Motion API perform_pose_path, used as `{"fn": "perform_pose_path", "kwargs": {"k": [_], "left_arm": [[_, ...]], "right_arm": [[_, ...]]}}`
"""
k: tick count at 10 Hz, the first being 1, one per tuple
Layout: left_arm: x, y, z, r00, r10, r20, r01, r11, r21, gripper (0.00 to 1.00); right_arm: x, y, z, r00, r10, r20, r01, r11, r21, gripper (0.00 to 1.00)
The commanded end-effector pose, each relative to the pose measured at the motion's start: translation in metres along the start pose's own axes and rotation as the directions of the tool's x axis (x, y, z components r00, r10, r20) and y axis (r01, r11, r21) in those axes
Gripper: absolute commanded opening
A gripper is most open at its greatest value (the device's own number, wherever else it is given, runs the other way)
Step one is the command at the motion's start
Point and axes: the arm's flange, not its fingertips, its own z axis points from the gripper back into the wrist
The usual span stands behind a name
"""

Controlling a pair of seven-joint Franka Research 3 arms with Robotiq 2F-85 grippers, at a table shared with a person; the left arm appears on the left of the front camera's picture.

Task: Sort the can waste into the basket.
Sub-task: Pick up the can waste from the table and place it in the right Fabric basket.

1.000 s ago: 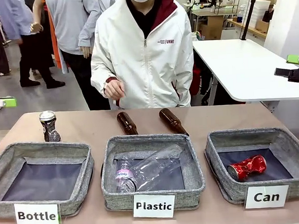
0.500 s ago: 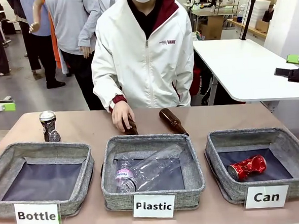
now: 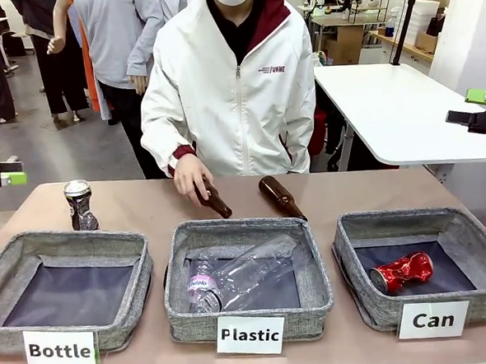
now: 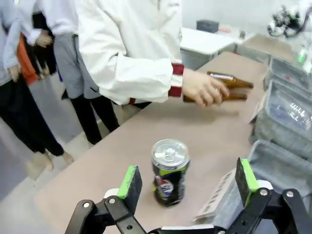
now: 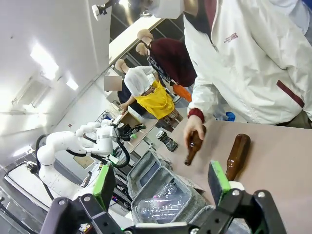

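Observation:
The silver and dark can [image 3: 79, 205] stands upright on the table's far left; in the left wrist view this can [image 4: 169, 171] sits just beyond and between my spread fingers. My left gripper [image 3: 10, 172] [image 4: 187, 179] is open and hovers off the table's left edge. The shiny red can [image 3: 401, 271] lies on its side inside the grey "Can" basket [image 3: 349, 227] at the right. High beyond the table's right edge, my right gripper [image 3: 471, 107] [image 5: 161, 183] is open and holds nothing.
The person's hand [image 3: 189, 175] grips one brown bottle [image 3: 213, 200]; a second brown bottle [image 3: 280, 198] lies beside it. The "Plastic" basket [image 3: 237, 226] holds a clear bottle [image 3: 240, 274]. The "Bottle" basket [image 3: 73, 240] sits front left, near the standing can.
The person's hand came down onto the left brown bottle, closed on it and tilted it up off the table. My left gripper dipped slightly; the right has not moved.

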Motion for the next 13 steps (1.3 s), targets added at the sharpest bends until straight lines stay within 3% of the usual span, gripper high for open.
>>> {"fn": "perform_pose_path", "kwargs": {"k": [1,3,4,5,7,9,11,13], "left_arm": [[-0.024,0.022,-0.011,0.975,-0.194,-0.108,0.193,0.981,-0.022,1.0],[-0.047,0.042,-0.025,0.953,-0.226,-0.203,0.204,0.971,-0.123,1.0],[-0.034,0.055,-0.002,0.982,-0.124,-0.144,0.111,0.989,-0.099,1.0],[-0.004,0.068,0.066,0.998,-0.011,-0.064,0.005,0.996,-0.093,1.0],[0.043,0.062,0.201,0.996,0.023,0.086,-0.022,1.0,-0.015,1.0],[0.046,0.035,0.285,0.971,0.008,0.24,-0.021,0.999,0.051,1.0],[0.032,0.022,0.319,0.951,0.003,0.308,-0.044,0.991,0.127,1.0],[0.023,0.011,0.327,0.948,-0.005,0.318,-0.048,0.986,0.161,1.0]], "right_arm": [[0.005,0.005,0.002,1.0,-0.016,-0.018,0.016,1.0,-0.002,1.0],[0.005,0.005,0.002,1.0,-0.016,-0.018,0.016,1.0,-0.002,1.0],[0.005,0.005,0.002,1.0,-0.016,-0.018,0.016,1.0,-0.002,1.0],[0.005,0.005,0.002,1.0,-0.016,-0.018,0.016,1.0,-0.002,1.0],[0.005,0.005,0.002,1.0,-0.016,-0.018,0.016,1.0,-0.002,1.0],[0.005,0.005,0.002,1.0,-0.016,-0.018,0.016,1.0,-0.002,1.0],[0.005,0.005,0.002,1.0,-0.016,-0.018,0.016,1.0,-0.002,1.0],[0.005,0.005,0.002,1.0,-0.016,-0.018,0.016,1.0,-0.002,1.0]]}}
